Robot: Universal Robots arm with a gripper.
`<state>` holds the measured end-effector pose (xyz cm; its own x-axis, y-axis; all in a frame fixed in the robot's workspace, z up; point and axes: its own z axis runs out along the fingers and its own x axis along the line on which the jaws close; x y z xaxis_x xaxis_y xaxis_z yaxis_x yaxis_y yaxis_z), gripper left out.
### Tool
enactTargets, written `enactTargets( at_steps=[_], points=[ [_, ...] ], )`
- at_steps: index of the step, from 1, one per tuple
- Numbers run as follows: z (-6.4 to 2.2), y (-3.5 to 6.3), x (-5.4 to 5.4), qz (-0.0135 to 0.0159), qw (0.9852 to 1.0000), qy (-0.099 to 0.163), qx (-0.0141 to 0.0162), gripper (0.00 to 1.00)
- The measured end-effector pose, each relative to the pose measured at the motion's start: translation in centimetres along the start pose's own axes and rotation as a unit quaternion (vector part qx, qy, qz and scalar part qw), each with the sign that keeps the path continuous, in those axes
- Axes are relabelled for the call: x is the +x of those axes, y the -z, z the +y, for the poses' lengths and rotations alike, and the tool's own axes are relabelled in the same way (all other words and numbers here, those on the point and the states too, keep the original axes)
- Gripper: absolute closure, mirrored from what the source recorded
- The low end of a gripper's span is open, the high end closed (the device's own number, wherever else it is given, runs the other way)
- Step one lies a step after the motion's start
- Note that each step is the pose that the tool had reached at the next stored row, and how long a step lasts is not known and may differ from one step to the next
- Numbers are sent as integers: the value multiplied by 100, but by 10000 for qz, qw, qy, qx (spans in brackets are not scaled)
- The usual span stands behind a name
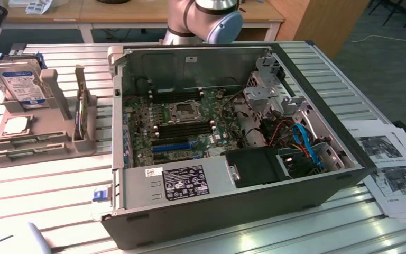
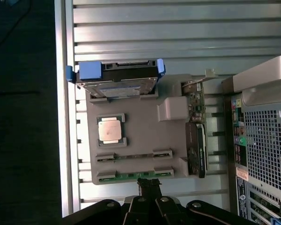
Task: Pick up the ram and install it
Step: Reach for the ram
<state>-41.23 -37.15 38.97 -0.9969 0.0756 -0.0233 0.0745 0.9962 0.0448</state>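
bench point(image 1: 48, 190): slatted metal, carries everything. pc case point(image 1: 210, 211) lies on its side with the panel off, so the motherboard point(image 1: 182, 114) faces up and the black memory slots point(image 1: 186, 126) by the cpu socket can be reached from above. printed sheets point(image 1: 393, 159) sit off the case at the exterior view's right, out of the work area.

arm point(image 1: 203, 18) reaches in from behind the case.

grey parts tray point(image 2: 145, 136) sits beside the case, at the exterior view's left. each part has its own pocket, which looks meant to keep every pose fixed and repeatable:
- hard drive point(image 2: 117, 77) with blue rails, propped at the far end
- expansion card point(image 2: 196, 140) standing on edge along the side nearest the case
- cpu point(image 2: 111, 130) flat in a square recess
- two narrow clip rows at the near end of the tray

the ram point(image 2: 131, 176) is the thin green stick in the outer clip row, on its long edge between two end clips. that leaves its top edge exposed for a pinch from above. not picked up, nothing installed yet.

tool point(image 2: 150, 183) hangs high above the tray, still well away from the ram. fingers are together and hold nothing.
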Motion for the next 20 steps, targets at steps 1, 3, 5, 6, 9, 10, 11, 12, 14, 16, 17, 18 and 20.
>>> enactTargets(
  at_steps=[1, 3, 5, 6, 9, 10, 11, 12, 14, 16, 17, 18, 20],
  points=[
    [9, -1, 1, 0, 10000, 0, -1, 90],
    [9, -1, 1, 0, 10000, 1, 0, 90],
    [9, -1, 1, 0, 10000, 1, 0, 90],
    [9, -3, 1, 0, 10000, 0, 0, 90],
    [8, -21, 1, 0, 10000, 0, 0, 90],
    [8, -27, 1, 0, 10000, 1, 0, 90],
    [8, -33, 1, 0, 10000, 1, 0, 90],
    [7, -40, 1, 0, 10000, 1, 0, 90],
    [7, -53, 2, 0, 10000, 1, 0, 90],
    [6, -61, 2, 0, 10000, 1, 0, 90],
    [6, -64, 2, 0, 10000, 1, 0, 90],
    [6, -65, 2, 0, 10000, 1, 0, 90],
    [6, -65, 2, 1, 10000, 1, 0, 90]
  ],
)
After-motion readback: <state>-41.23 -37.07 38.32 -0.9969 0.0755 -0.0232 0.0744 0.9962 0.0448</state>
